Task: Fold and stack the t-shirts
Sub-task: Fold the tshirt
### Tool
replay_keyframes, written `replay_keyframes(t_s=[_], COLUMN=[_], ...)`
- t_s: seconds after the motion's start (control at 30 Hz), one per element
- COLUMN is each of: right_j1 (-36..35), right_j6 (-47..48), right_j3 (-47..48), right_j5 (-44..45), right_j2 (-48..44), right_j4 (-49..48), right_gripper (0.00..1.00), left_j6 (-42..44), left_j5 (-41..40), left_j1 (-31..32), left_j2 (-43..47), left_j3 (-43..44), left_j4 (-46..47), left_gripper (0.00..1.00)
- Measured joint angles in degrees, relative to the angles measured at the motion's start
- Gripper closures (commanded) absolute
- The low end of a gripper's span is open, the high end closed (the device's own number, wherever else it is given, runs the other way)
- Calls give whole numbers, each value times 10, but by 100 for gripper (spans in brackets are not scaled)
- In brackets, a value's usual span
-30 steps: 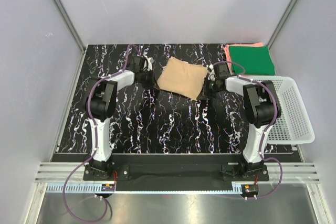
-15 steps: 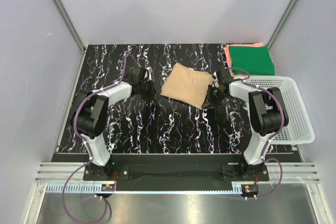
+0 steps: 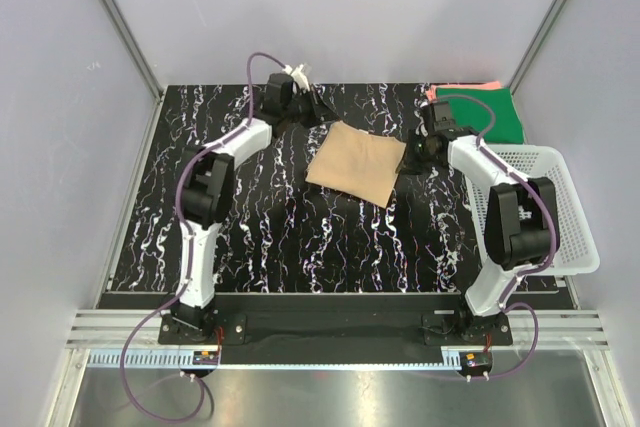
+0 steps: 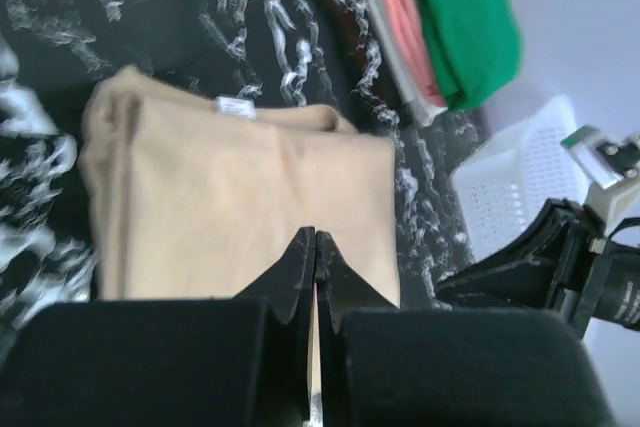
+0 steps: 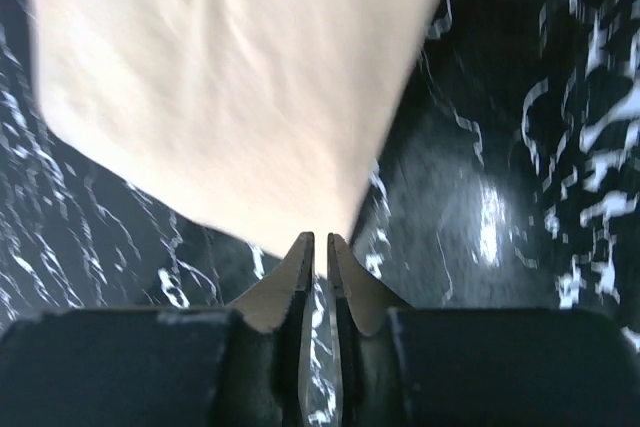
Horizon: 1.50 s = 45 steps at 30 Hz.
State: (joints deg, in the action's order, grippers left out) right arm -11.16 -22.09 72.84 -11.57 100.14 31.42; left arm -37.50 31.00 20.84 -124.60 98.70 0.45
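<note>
Right hand (image 5: 317,239) just beside tan t-shirt (image 5: 220,77)

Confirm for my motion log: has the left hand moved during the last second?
Yes. The left hand has moved up the view, toward the far edge of the black white-veined table.

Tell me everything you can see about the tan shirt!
The tan t-shirt looks like soft, plain cloth, folded into a neat, nearly square pad with layered edges. A small white label peeks out along one edge. It lies flat on the black marbled table, turned at a slant, around the middle toward the back. Nothing grips it: the right gripper has its jaws just off one corner, with nothing between them.
</note>
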Motion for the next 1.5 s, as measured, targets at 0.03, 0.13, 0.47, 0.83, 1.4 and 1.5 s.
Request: replay_keyframes(t_s=[0.03,0.13,0.47,0.83,1.4,1.5], right_j1=[1,5,50,82,92,93], right_j6=[0,-1,-3,-20,-37,-38], right_j3=[6,27,146,179,180,179], right_j5=[0,-6,-45,-65,-96,-108], right_j2=[1,15,177,260,261,256], right_j4=[-14,-47,-99,-139,-154,-153], right_gripper=[84,83,82,78,60,52], left_j6=[-28,-113,-182,-148,-150,-148], left_j5=[13,33,24,-13,2,17], left_j1=[-2,-5,2,-11,-28,-36], left_j2=[-24,-92,-217,-230,-252,-244], left_j3=[4,1,83,113,129,123], left_j4=[40,153,201,166,153,153], left_gripper=[98,99,96,94,89,86])
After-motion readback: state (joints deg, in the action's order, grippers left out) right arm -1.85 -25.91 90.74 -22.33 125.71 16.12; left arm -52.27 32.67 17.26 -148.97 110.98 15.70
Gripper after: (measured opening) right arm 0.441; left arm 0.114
